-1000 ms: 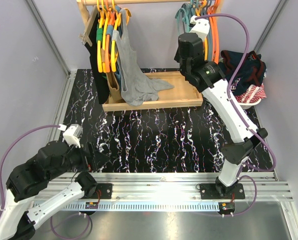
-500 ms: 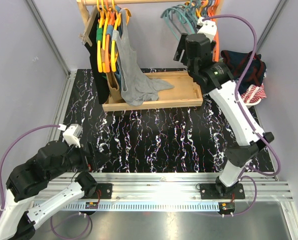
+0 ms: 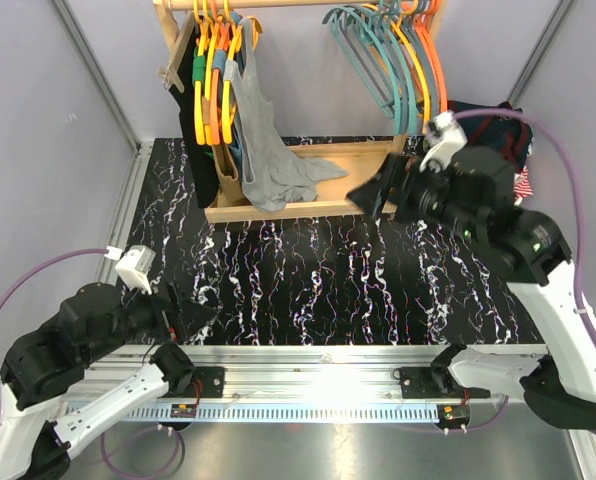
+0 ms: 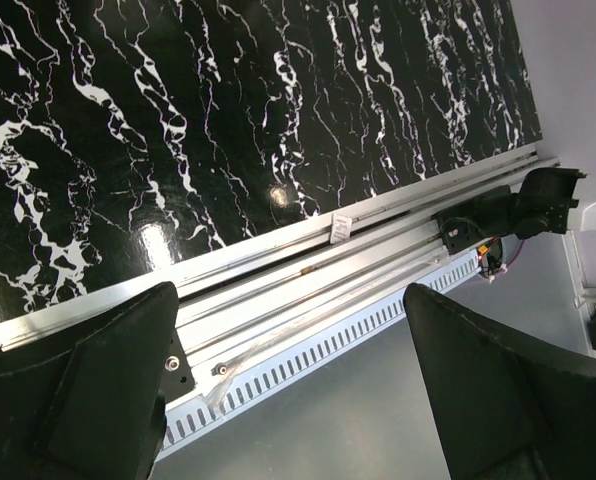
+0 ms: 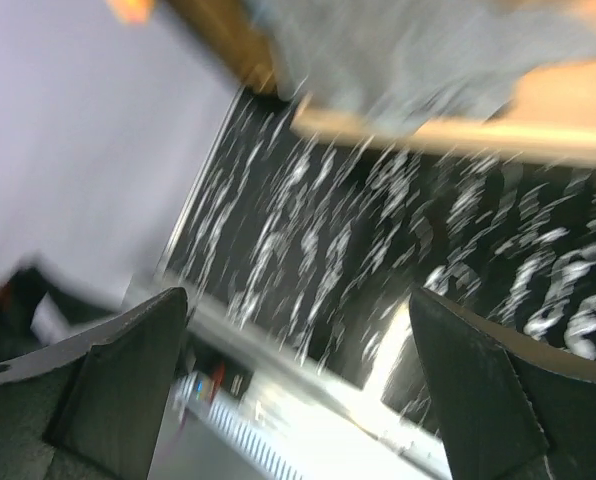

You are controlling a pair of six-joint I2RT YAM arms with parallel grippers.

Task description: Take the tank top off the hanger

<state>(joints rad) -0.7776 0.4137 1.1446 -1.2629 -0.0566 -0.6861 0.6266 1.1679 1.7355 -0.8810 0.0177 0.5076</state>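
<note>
Black marbled surface (image 3: 308, 290) lies under both arms. Nearest, the left claw (image 3: 193, 315) hovers high by the near edge, fingers spread wide, holding nothing. Farther in, the right claw (image 3: 366, 195) hangs just before the wooden tray (image 3: 363, 170), likewise spread and empty; its own view is blurred. At the back, the grey tank top (image 3: 256, 130) hangs on a yellow hanger (image 3: 227, 95), its hem pooled in the tray.

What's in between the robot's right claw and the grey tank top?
Just bare wood of the wooden tray, in the top view. The right gripper is by its right end; the grey tank top drapes onto its left half.
</note>
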